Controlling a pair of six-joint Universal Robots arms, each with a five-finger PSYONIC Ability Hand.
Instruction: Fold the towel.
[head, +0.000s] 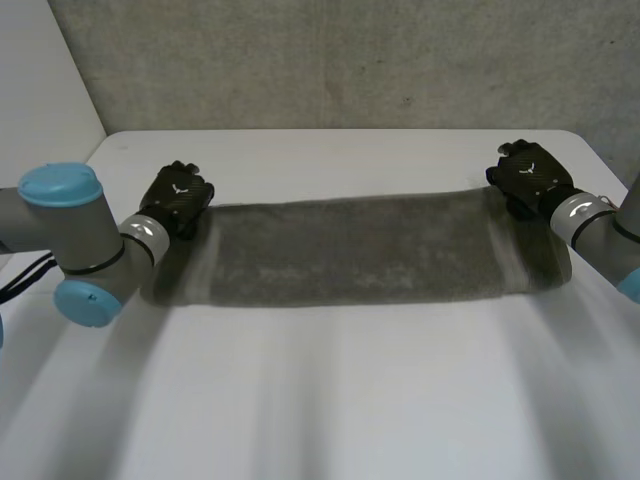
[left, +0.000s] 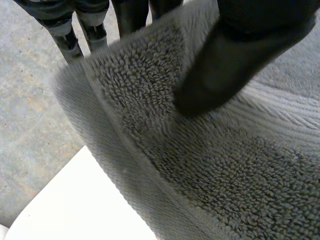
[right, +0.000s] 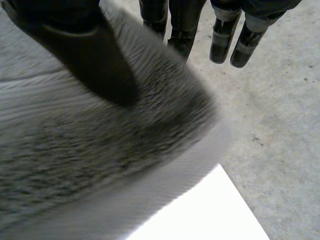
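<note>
– Head view, please: where is the towel (head: 350, 250)?
– Across the middle of the frame, a grey band over the white table (head: 330, 400). Its long axis runs from left to right, one short end pointing at each arm.
– And the hands?
– The left hand (head: 178, 198) sits at the towel's upper-left corner, the right hand (head: 528, 178) at its upper-right corner, well apart, with the whole length between them.
– Are they gripping?
– Yes. In the left wrist view the thumb (left: 235, 65) presses on the looped pile while the fingers (left: 65, 35) run behind the cloth's edge, so the corner is pinched between them. The right wrist view matches: thumb on top of the cloth, fingers past its edge on the far side, pinching that corner.
– Does it lie flat?
– I cannot tell how much of it rests on the table.
</note>
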